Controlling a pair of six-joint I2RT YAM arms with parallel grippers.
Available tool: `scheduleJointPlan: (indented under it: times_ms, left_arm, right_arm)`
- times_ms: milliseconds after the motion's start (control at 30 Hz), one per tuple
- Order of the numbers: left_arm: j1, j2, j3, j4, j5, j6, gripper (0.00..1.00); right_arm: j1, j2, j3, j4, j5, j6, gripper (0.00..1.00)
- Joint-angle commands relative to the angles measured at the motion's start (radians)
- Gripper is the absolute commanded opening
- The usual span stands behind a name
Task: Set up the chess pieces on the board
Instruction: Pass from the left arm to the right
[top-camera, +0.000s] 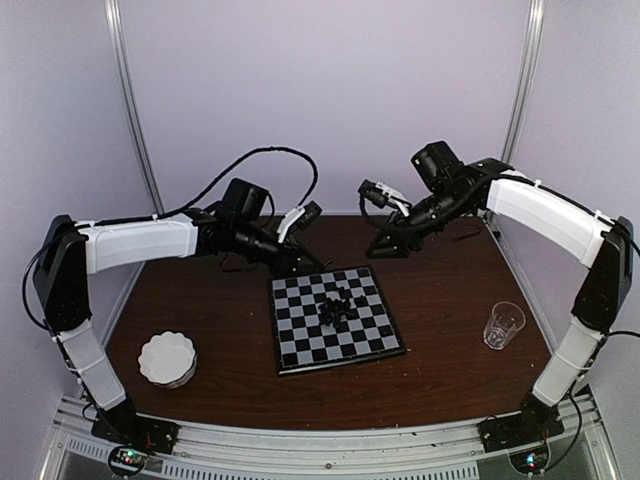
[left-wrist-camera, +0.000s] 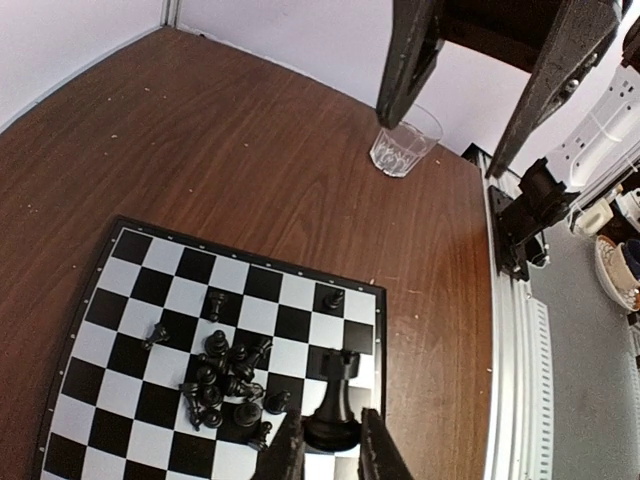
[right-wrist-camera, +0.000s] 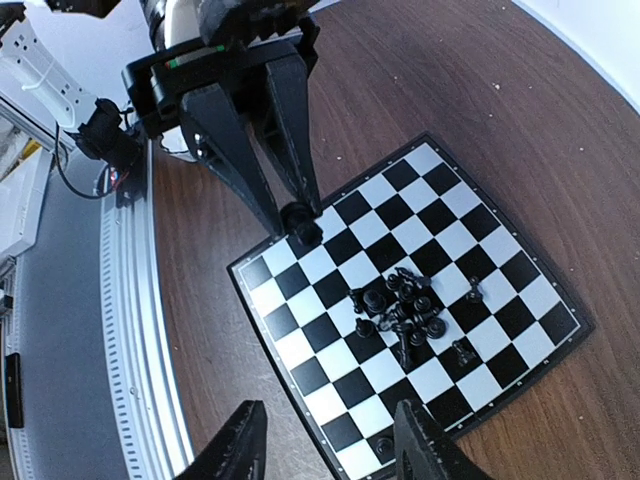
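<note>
**Left gripper holding a rook up for the right gripper to take**

The rook (left-wrist-camera: 338, 392) is tipped on its side between the closed fingers of the left gripper (left-wrist-camera: 332, 452), which is pinching it low at the base. It is being held in the air, well above the table. The other chess pieces (left-wrist-camera: 225, 385) are lying heaped near the board's middle, several of them toppled. Doing this well probably means holding the rook still while the right gripper comes to take it. The fingers should be letting go only once the right gripper has hold of it, then moving clear. The right gripper (right-wrist-camera: 330, 445) is hanging above the board, jaws wide apart and holding nothing.
</note>
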Motion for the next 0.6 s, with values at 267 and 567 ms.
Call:
scheduleJointPlan:
  times_ms: [267, 567]
  left_arm:
    - [-0.045, -0.067, -0.057, 0.128, 0.086, -0.054, 0.09]
    - [-0.054, -0.057, -0.063, 0.158, 0.114, -0.084, 0.10]
  right_arm:
    - [0.088, 0.161, 0.128, 0.014, -0.188, 0.165, 0.43]
    - [0.096, 0.169, 0.101, 0.050, -0.237, 0.204, 0.36]
